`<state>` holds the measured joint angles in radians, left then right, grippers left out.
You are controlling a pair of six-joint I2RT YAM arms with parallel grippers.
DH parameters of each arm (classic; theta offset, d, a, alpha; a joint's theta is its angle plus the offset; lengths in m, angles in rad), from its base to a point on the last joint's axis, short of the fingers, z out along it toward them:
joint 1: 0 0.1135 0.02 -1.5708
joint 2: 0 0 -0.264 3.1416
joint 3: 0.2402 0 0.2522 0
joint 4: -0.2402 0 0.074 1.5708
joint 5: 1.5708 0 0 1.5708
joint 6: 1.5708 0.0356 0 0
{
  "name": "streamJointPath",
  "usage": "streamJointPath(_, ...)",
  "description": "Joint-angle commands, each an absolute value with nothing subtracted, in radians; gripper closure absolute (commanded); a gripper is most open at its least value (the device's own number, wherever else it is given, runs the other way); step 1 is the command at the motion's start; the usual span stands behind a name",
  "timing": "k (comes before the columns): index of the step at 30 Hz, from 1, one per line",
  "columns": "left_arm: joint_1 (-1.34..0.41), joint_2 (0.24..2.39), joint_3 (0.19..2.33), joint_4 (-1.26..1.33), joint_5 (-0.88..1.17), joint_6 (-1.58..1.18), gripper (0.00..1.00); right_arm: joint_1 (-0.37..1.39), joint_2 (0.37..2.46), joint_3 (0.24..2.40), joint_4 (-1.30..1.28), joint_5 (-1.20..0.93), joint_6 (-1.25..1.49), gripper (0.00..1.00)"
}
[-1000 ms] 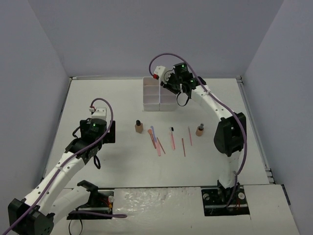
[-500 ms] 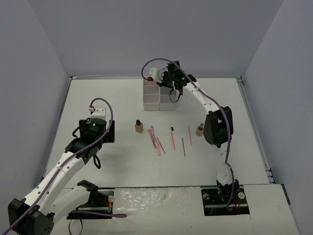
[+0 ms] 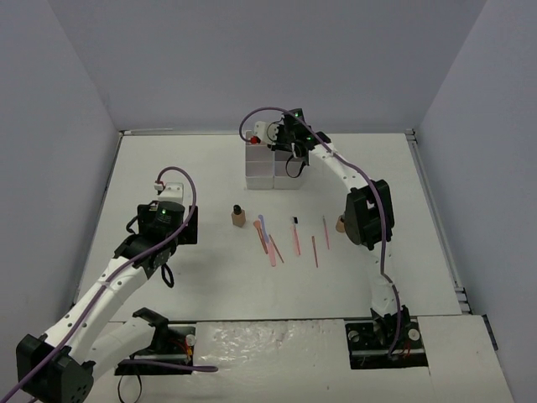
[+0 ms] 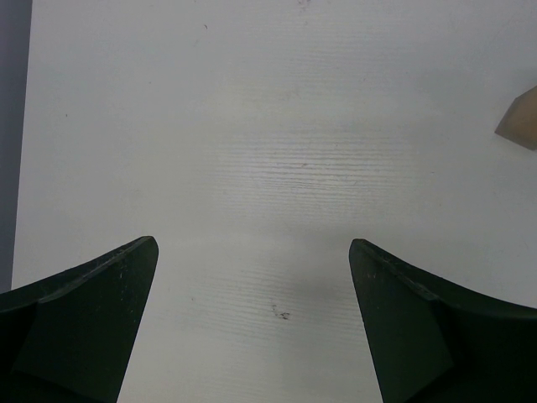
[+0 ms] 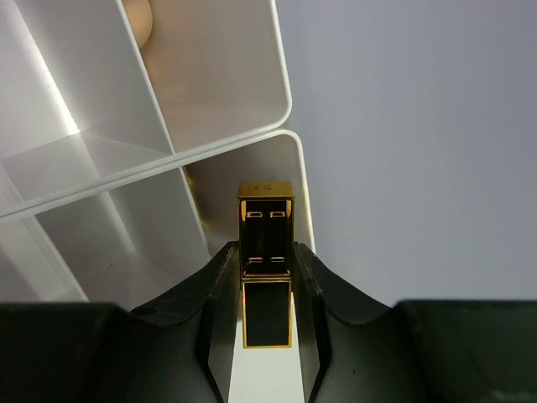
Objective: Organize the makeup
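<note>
Right arm has swung further left since a second ago, and your right pincer (image 5: 266, 253) now sits over the white box (image 3: 262, 172). Left arm hasn't moved.

Right pincer: jaws narrow and starting to open around one black-and-gold tube (image 5: 267, 218). The gold end sticks out past the fingertips, right at the rounded corner compartment straight ahead of the pincer. Can't tell if the tube touches the box wall.

One peach sponge (image 5: 138, 21) sits in a compartment ahead and left of that pincer.

Left pincer (image 4: 253, 243): jaws spread wide, holding nothing, bare table (image 4: 268, 126) between the fingers. A tan corner shows ahead and far right of it, at the frame edge.

Count on the table, from the top view:
- tan bottles: 2, one (image 3: 238, 217) standing in the open, one (image 3: 341, 223) half hidden behind your right arm
- thin sticks (image 3: 295, 241): about 7 between the bottles. Some overlap, so treat that as approximate.
</note>
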<state>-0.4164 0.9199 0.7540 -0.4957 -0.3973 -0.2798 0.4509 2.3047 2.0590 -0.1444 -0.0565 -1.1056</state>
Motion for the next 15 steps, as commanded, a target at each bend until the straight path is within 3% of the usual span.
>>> streamJointPath(1,-0.411,0.912,0.773,-0.454,-0.407,-0.267,0.03,0.46,2.288,2.088,-0.058,-0.017,-1.126,0.71)
streamJointPath(8,-0.41,0.917,0.776,-0.454,-0.407,-0.267,0.03,0.475,2.271,2.064,-0.026,-0.01,-1.124,0.55)
streamJointPath(15,-0.411,0.908,0.776,-0.456,-0.41,-0.267,0.03,0.488,2.158,2.011,-0.012,-0.003,-0.944,0.48)
